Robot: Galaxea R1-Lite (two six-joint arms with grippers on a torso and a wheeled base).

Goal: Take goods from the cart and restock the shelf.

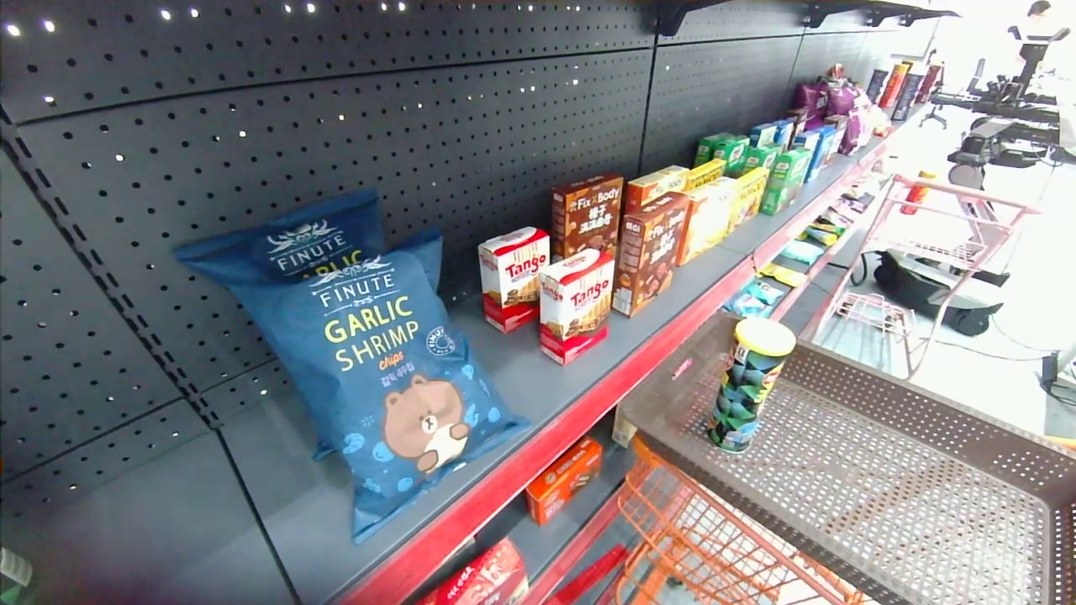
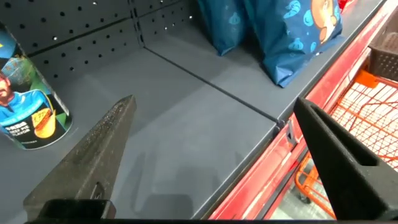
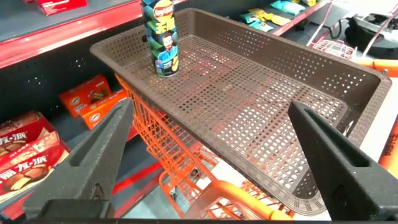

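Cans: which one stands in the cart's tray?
The can upright in the brown tray by the right arm; the other can stands on the grey shelf.

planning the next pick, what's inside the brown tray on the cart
One upright can stands in the brown tray, near the corner closest to the shelf. The orange basket beneath is mostly covered by the tray, so its contents cannot be seen.

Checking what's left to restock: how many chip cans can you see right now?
2. One can stands in the cart's tray. A second can stands on the shelf, left of the blue bags. Others may be hidden.
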